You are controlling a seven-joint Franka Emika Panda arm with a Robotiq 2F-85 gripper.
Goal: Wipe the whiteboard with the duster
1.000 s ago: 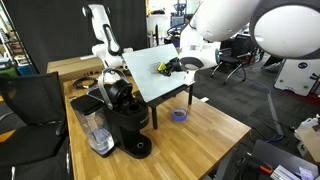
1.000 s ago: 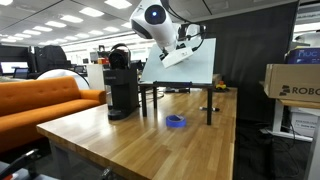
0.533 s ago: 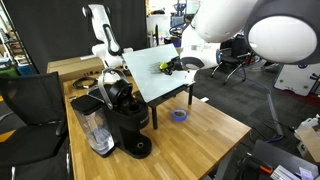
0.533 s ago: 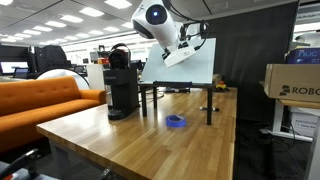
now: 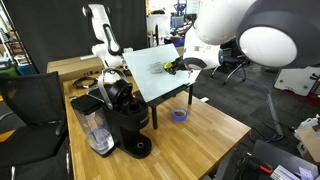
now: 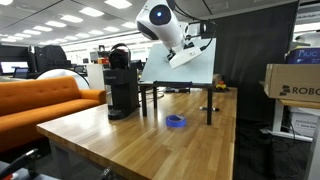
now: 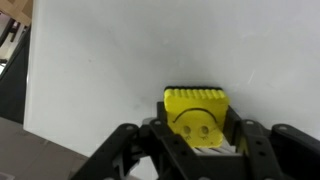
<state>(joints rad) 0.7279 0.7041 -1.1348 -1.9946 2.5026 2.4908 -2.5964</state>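
At the desk's (image 5: 205,130) left edge a black coffee machine (image 5: 125,118) is standing, and beside it the whiteboard (image 5: 150,80) is leaning tilted on its easel. Toward the board's upper right corner the claw (image 5: 172,66) is clamping the duster (image 5: 164,68), apparently flat against the white face. In the wrist view the duster (image 7: 196,108), a bright yellow block with a ridged edge and a smiley face, is sitting squarely between the fingers. Bare board is stretching up and leftward from it, likely where the stroke is going.

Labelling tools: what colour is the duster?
The duster is bright yellow, clearest in the wrist view.
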